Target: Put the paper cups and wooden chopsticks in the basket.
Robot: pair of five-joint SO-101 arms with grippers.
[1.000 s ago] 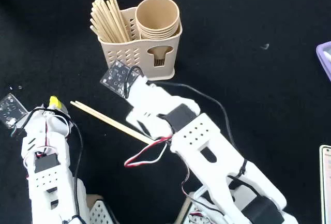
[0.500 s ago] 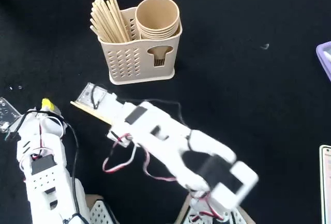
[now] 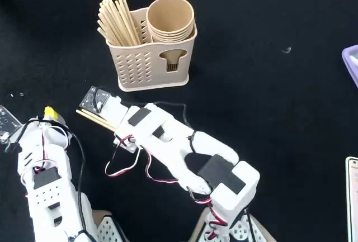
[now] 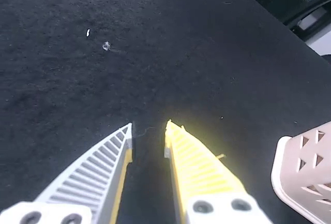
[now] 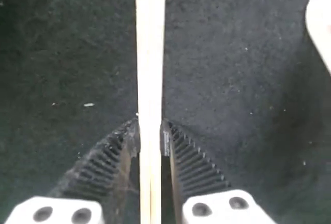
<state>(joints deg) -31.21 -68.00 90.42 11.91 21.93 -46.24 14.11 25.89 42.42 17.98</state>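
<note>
On the left, my left jaws hang slightly parted over bare tabletop with nothing between them, much where they were a second ago. The real change is beside them. A second ago the right arm sat up by the basket, and it has since swung down along the loose wooden chopsticks, so the right jaws now sit near the middle of the sticks. In the right wrist view the pair runs straight down the middle of those jaws, which press against it from both sides. I read that as a pinch, though the sticks still lie flat on the tabletop. They look like the last loose item, so a lift is what remains. Further right, the basket already holds a bundle of chopsticks and the stacked paper cups.
</note>
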